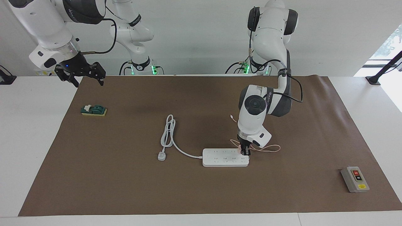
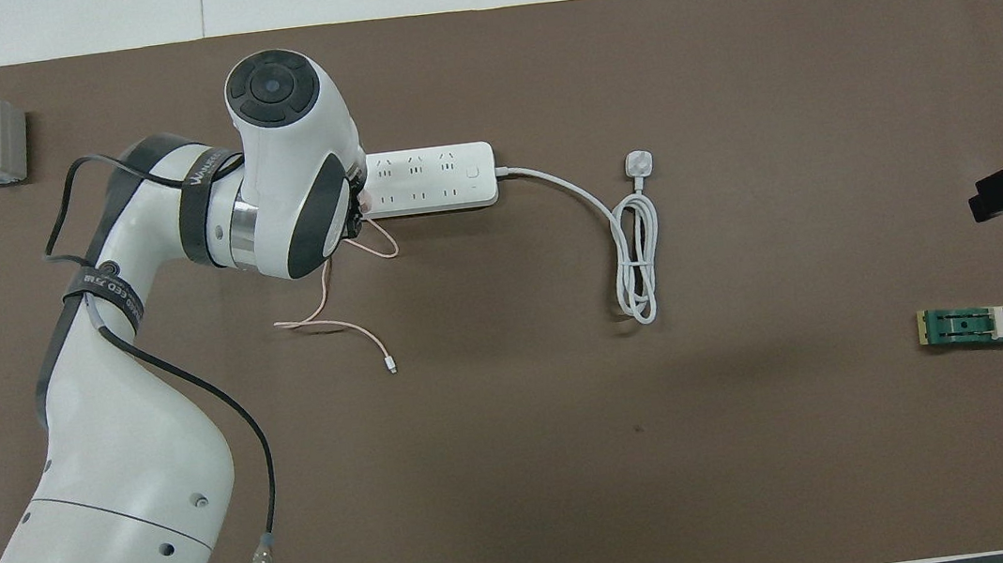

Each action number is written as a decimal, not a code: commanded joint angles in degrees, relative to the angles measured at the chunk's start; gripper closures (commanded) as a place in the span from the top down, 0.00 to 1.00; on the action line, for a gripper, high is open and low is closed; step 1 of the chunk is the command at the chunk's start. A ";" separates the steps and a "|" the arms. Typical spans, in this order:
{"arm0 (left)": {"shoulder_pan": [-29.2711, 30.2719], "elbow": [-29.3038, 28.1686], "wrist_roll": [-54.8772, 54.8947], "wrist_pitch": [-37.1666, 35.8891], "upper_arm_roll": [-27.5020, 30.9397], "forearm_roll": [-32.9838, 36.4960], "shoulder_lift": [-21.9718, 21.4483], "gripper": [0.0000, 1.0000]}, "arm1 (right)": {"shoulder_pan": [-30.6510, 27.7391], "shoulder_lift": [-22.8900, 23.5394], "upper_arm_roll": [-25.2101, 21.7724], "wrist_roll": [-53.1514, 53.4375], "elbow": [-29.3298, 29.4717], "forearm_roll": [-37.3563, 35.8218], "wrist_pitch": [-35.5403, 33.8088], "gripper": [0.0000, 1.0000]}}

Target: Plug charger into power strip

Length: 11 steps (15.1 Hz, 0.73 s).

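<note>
Facing view: left hand [image 1: 245,152] pinching charger [image 1: 241,147] at power strip [image 1: 225,157] end socket | right hand [image 1: 80,75] spread, waiting | charger light, rigid, cable limp: you grip the cube's sides.

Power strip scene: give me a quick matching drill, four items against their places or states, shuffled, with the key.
Items:
1. left gripper
2. right gripper
3. grey button box
4. white three-pin plug

States:
A. on the mat, beside the coiled white cord
B. open, raised at the right arm's end
C. shut on the charger at the power strip
D. at the left arm's end of the mat

Pairs: 1-C, 2-B, 3-D, 4-A
</note>
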 commanded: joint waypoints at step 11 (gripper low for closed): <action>4.36 5.03 17.88 -15.40 1.89 -3.01 -15.40 1.00 | 0.18 -1.21 0.01 0.15 -1.31 -0.75 -0.10 1.00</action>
